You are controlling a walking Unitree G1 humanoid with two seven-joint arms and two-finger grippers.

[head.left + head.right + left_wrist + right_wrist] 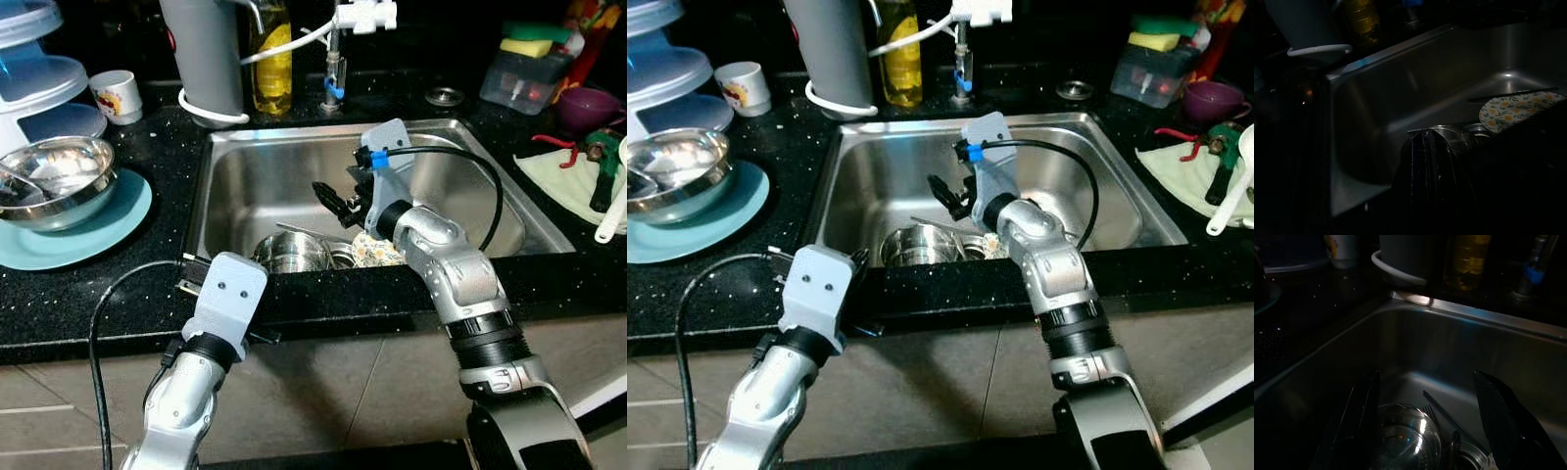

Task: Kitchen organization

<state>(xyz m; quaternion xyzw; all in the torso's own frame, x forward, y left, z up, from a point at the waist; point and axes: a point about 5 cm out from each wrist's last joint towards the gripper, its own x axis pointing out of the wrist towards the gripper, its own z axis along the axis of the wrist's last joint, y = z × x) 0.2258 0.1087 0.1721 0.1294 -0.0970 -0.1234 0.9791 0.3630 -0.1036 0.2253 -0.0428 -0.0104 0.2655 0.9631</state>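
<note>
- Where the black speckled counter [108, 284] is cut by a steel sink [255, 166], the cabinet front below it is pale and panelled.
- In the basin, near the front wall, lie a steel pot [292, 253], a flowered plate [375, 252] just beside it, and a fork [1431, 412] with another long utensil leaning across.
- The right gripper [333, 201] hangs over the sink above the pot; its fingers [1364, 411] are spread wide and empty, touching nothing.
- The left gripper [1427, 166] sits at the counter's front edge, left of the pot; its fingers look pressed together with nothing between them, pointing into the basin.
- To the left on the counter a steel bowl [54, 181] rests on a blue plate [98, 230], with a white container [34, 73] behind and a small mug [116, 95] near it.
- Behind the sink stand a grey jug [204, 54], a bottle of yellow liquid [272, 64] and the tap [335, 59].
- To the right are a sponge tub [524, 69], a purple bowl [588, 106], and a cloth [563, 176] with tools on it.
- The right arm's cable [470, 166] loops over the basin.
</note>
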